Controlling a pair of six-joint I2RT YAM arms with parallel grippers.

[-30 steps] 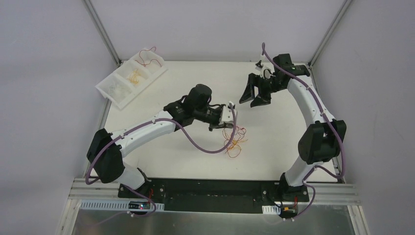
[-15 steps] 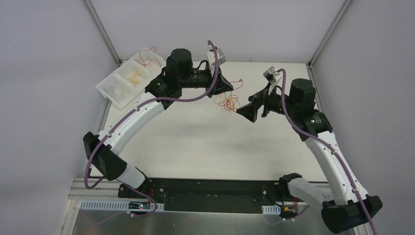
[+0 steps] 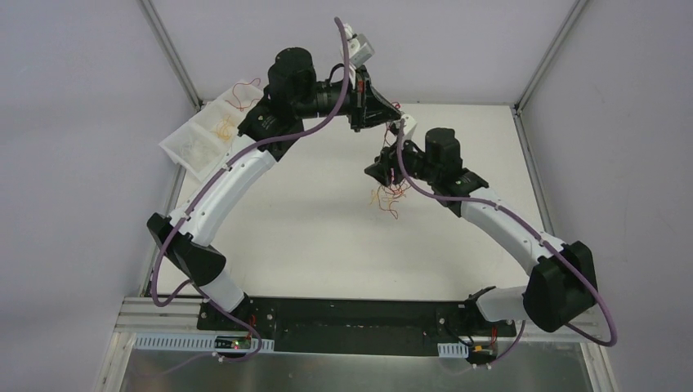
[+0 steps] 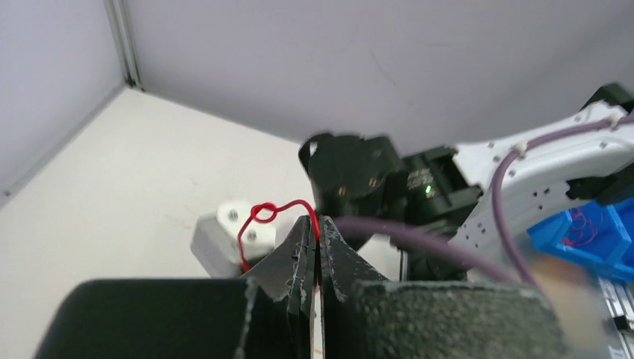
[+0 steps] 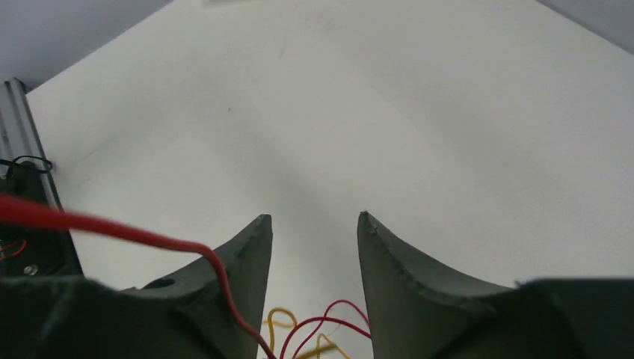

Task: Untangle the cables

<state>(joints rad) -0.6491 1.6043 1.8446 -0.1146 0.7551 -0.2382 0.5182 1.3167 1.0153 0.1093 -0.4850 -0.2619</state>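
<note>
The left jaws were clenched on a hair-thin red cable (image 4: 262,214); the right jaws stood parted, gripping nothing. A curly red, orange and yellow tangle (image 3: 389,194) hung beneath them over the worktop (image 3: 327,237) (matte white). A three-compartment white tray (image 3: 178,157) held separate red and yellow strands.

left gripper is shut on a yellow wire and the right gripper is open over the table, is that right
Not quite. The wire pinched in the shut left gripper is red, not yellow; the left wrist view shows it. The right gripper is indeed open over the table.
</note>
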